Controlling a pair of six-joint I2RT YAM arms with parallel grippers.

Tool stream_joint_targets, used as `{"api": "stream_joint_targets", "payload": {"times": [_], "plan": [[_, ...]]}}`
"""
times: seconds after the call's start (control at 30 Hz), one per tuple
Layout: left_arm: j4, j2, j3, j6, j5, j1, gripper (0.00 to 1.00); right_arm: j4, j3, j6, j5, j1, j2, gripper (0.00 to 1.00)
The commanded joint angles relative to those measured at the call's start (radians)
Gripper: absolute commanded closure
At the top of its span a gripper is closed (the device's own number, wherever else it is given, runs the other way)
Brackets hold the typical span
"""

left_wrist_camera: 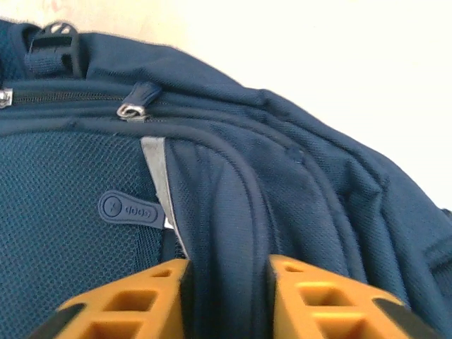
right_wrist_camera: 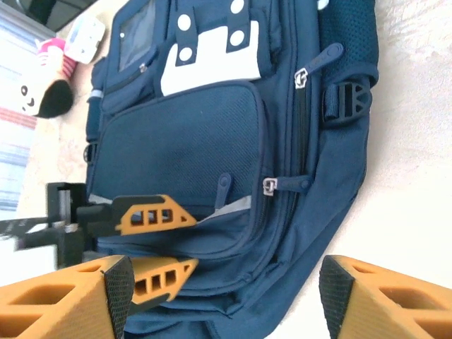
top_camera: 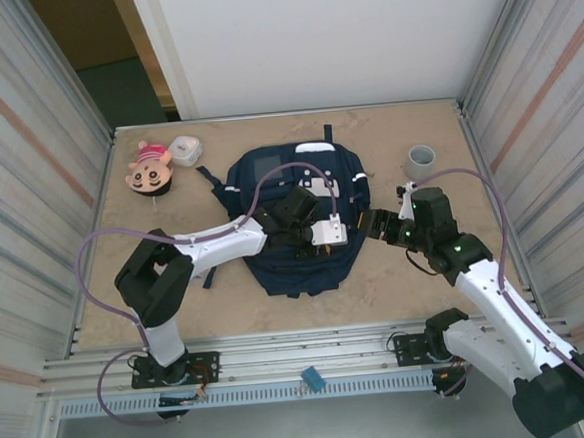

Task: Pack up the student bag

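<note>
The student bag, navy with white buckle tabs and a grey patch, lies flat in the middle of the table. My left gripper reaches over it from the left. In the left wrist view my left gripper is shut on a raised ridge of the student bag, the fabric pinched between the orange fingers. The right wrist view shows my left gripper clamping a fold by the lower zip of the student bag. My right gripper hovers at the bag's right edge; there my right gripper stands open, holding nothing.
A plush doll head and a small white box lie at the back left. A grey cup sits at the back right. Striped curtains close both sides. A small blue item rests on the front rail.
</note>
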Motion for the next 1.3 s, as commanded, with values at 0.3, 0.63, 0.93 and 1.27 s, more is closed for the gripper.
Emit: {"api": "stream_joint_targets", "payload": {"times": [0.3,0.63,0.93,1.27], "plan": [[0.238,-0.345,-0.237,-0.25,0.465,0.165,1.0,0.186,-0.009,-0.132,-0.252,-0.044,0.098,0.27],[0.302,-0.398,-0.281,-0.298,0.612,0.256,1.0,0.292,0.037,-0.199,-0.44,-0.074,0.279,0.27],[0.314,-0.376,-0.267,-0.301,0.653,0.267,1.0,0.282,0.099,-0.308,-0.548,-0.095,0.406,0.27],[0.316,-0.376,-0.261,-0.297,0.661,0.276,1.0,0.355,0.132,-0.33,-0.737,-0.112,0.516,0.28]]}}
